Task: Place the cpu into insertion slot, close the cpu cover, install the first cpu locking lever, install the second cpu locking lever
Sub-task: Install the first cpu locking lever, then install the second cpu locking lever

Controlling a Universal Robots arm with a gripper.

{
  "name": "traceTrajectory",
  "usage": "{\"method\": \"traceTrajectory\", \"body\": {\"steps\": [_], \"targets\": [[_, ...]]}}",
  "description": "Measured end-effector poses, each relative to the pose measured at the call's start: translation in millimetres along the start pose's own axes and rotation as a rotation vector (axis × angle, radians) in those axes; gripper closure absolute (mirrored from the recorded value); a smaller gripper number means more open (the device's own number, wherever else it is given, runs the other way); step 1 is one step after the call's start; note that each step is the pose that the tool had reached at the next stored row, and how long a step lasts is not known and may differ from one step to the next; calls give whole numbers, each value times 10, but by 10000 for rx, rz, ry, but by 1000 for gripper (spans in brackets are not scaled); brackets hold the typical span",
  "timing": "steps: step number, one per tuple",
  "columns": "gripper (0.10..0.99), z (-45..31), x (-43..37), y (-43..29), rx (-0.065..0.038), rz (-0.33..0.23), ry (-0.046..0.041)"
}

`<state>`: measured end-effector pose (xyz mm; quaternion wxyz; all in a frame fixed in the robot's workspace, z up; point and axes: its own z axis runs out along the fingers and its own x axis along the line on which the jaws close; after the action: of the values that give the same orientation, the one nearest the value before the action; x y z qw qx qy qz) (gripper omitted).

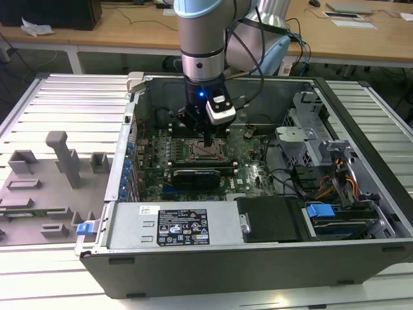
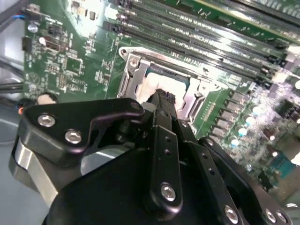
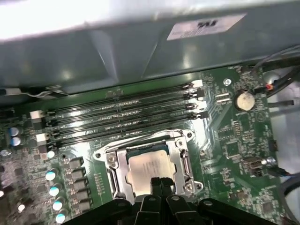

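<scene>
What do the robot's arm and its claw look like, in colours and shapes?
The arm is a silver-grey tube with pale blue joint caps, and a small blue light glows near the wrist. Black cables run along it. A white-and-grey camera box sits at the wrist. The claw is matte black, with silver screws and two narrow fingers.

The worktop (image 1: 71,103) under me is a silver, ribbed metal surface. The open grey computer case (image 1: 193,265) lies directly on it with its side panel off, taking up the middle and the exterior view's right. On the exterior view's left, toward the near side, a flat grey fixture plate (image 1: 26,210) with upright grey blocks (image 1: 64,158) rests on the ribs just beside the case.
</scene>
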<state>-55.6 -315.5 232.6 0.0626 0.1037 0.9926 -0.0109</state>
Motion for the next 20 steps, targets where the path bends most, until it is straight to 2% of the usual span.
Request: {"method": "traceTrajectory", "body": {"steps": [15,18,20], "targets": [[980,-15,-2,0,0,-5,1],[980,-70,-9,-1,-1,-5,0],[980,-144,-19,-1,2,-6,0]]}}
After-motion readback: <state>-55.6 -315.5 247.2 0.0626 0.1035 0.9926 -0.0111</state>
